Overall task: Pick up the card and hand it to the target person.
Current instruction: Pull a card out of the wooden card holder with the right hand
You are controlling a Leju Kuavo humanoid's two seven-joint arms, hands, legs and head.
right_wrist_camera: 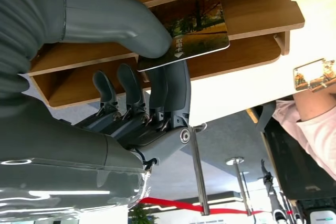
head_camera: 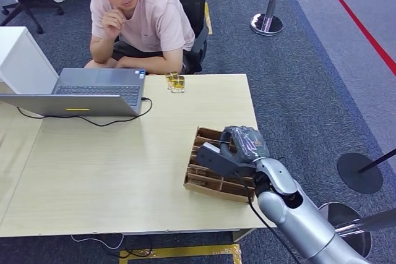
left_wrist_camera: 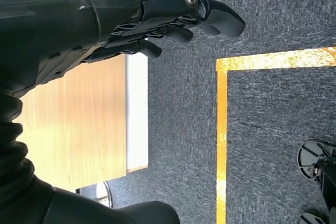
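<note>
The card (right_wrist_camera: 194, 24), printed with an autumn-tree picture, is pinched between the thumb and fingers of my right hand (right_wrist_camera: 118, 103) just over a slot of the wooden slotted rack (right_wrist_camera: 257, 11). In the head view my right hand (head_camera: 233, 149) sits over the rack (head_camera: 205, 180) near the table's right front corner, and the card itself is hidden there. The target person (head_camera: 140, 17) in a pink shirt sits behind the far edge of the table, leaning on it. My left hand (left_wrist_camera: 158, 19) hangs beside the table with fingers stretched out, holding nothing.
An open laptop (head_camera: 79, 91) with a black cable stands at the table's far left. A few small cards (head_camera: 175, 81) lie at the far edge by the person's arm. Stanchion bases (head_camera: 266, 24) (head_camera: 359, 171) stand on the carpet to the right.
</note>
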